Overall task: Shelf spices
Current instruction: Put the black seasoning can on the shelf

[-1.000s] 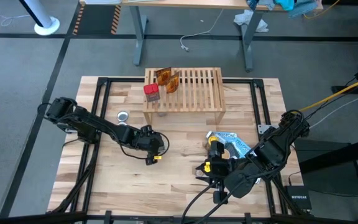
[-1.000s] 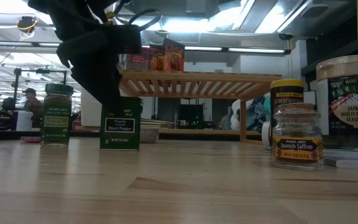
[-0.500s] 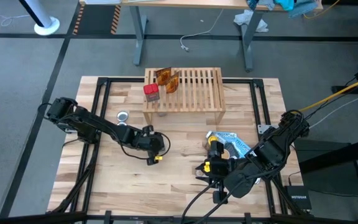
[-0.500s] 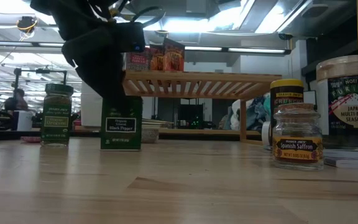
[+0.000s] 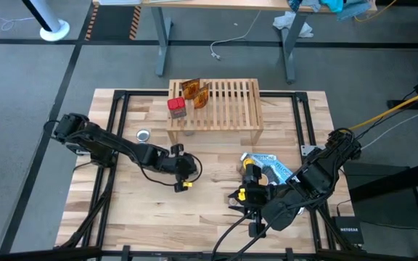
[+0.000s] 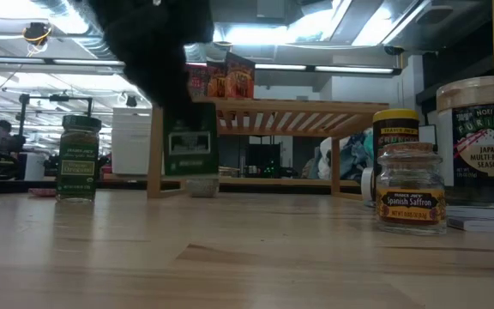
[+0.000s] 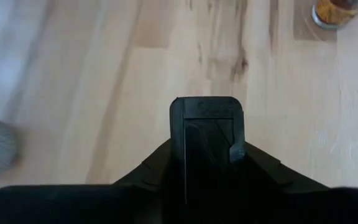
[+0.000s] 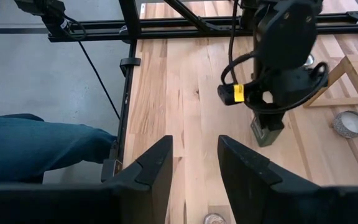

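Inspector: What has changed?

Assessor: The dark square tin (image 6: 189, 150), which stood on the desk (image 5: 209, 210) a second ago, is now lifted clear of it and has shifted a little to the right. The left claw (image 5: 182, 172) has narrowed and now clamps the tin from above.

Inspector: Arm poses?

Assessor: The left arm reaches across the desk from the left edge, claw pointing down near the middle. The right arm waits folded at the right front corner; the right claw (image 8: 194, 158) stands part-open, its fingers apart and holding nothing.

Inspector: The shelf's contents?

Assessor: Orange crinkly packets (image 5: 194, 92) and a red-capped jar (image 5: 176, 107) sit at its left end. A green-capped jar (image 6: 78, 159) and a saffron jar (image 6: 411, 189) stand on the desk.
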